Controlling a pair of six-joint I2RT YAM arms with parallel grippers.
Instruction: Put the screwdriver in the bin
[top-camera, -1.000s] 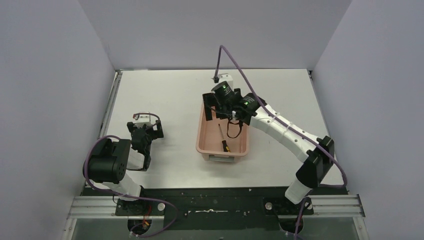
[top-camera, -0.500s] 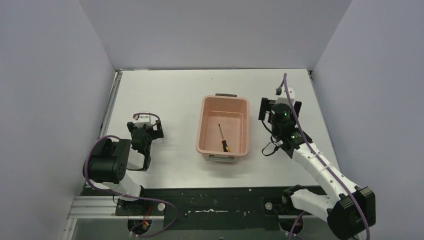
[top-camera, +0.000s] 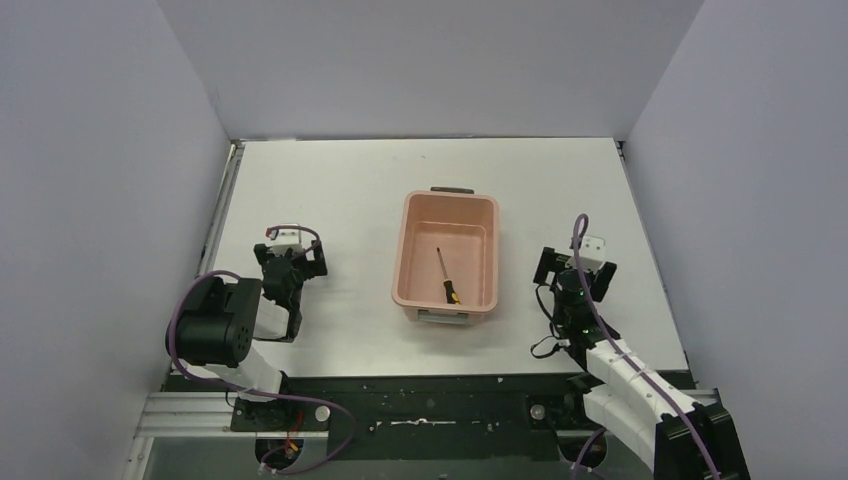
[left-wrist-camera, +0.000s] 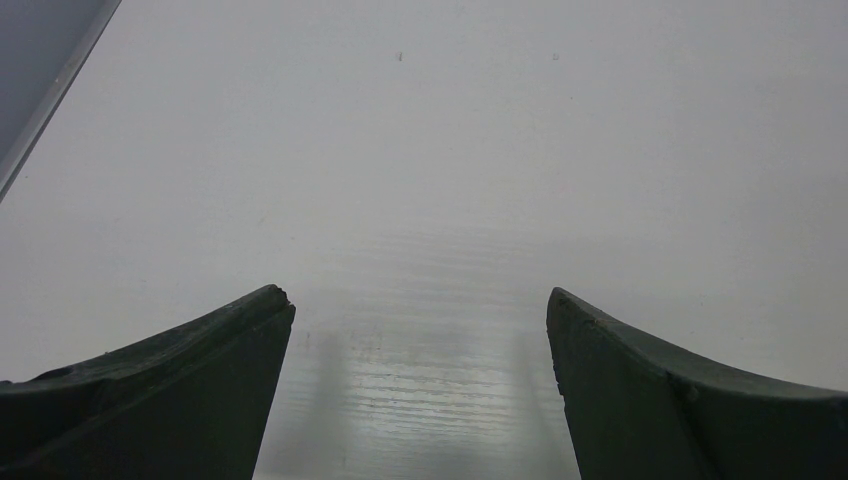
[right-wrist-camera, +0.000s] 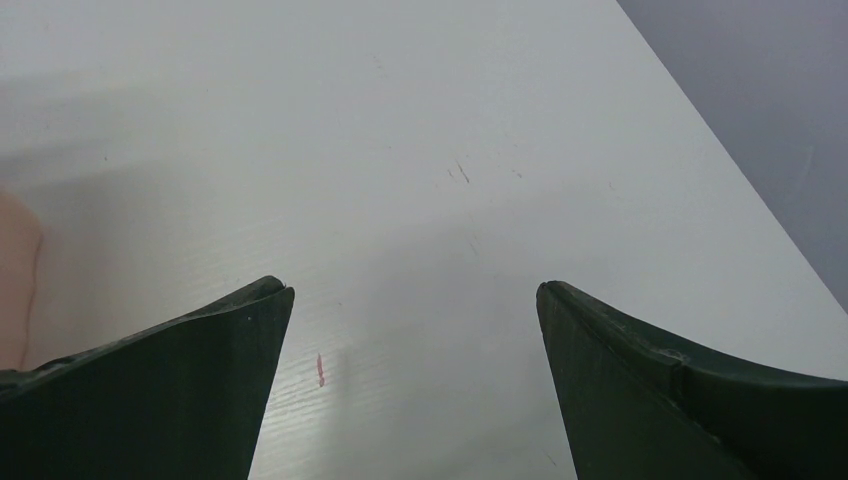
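The screwdriver (top-camera: 446, 275), thin dark shaft with a black-and-yellow handle, lies inside the salmon-pink bin (top-camera: 410, 250) at the table's middle, handle toward the near end. My right gripper (top-camera: 575, 262) hangs low over the table to the right of the bin, open, with bare table between its fingers (right-wrist-camera: 415, 300). A sliver of the bin's pink wall (right-wrist-camera: 15, 270) shows at the left edge of the right wrist view. My left gripper (top-camera: 292, 253) rests at the left side of the table, open and empty (left-wrist-camera: 420, 305).
The white table (top-camera: 340, 190) is walled in grey on three sides. A metal rail (top-camera: 222, 210) runs along its left edge. The dark base rail (top-camera: 430, 400) with both arm mounts lies along the near edge.
My right arm has pulled back from over the bin's far end, swung right and folded down beside the bin near its base. The screwdriver stays in the bin. The left arm has not moved.
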